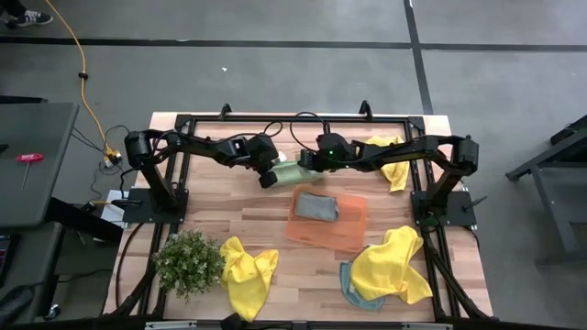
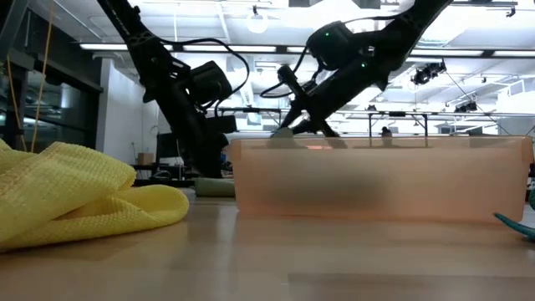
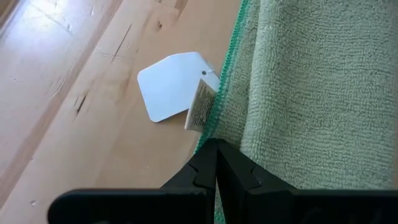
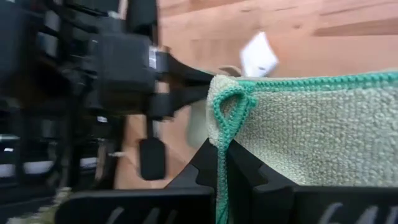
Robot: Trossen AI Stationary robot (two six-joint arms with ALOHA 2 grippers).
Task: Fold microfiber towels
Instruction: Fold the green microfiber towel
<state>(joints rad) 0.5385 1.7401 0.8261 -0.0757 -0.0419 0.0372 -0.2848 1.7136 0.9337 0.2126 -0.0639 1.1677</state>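
I'm counting three yellow towels: one (image 1: 246,271) beside the plant (image 1: 189,260), one (image 1: 390,266) lying over a teal towel (image 1: 353,286), one (image 1: 393,158) at the far edge. A grey-blue towel (image 1: 316,206) is lying in the orange tray (image 1: 353,229). Beyond it, my left gripper (image 3: 216,163) and right gripper (image 4: 222,155) are each pinching the pale green towel (image 1: 292,172); the wrist views show its white tag (image 3: 171,84).

pale green towel (image 3: 311,93) w/ bright green hem, white tag (image 3: 171,84); grey-blue towel (image 1: 316,206) in orange tray (image 1: 353,229); yellow towels (image 1: 248,270) near front edge; light wood worktop (image 1: 266,220); black arms
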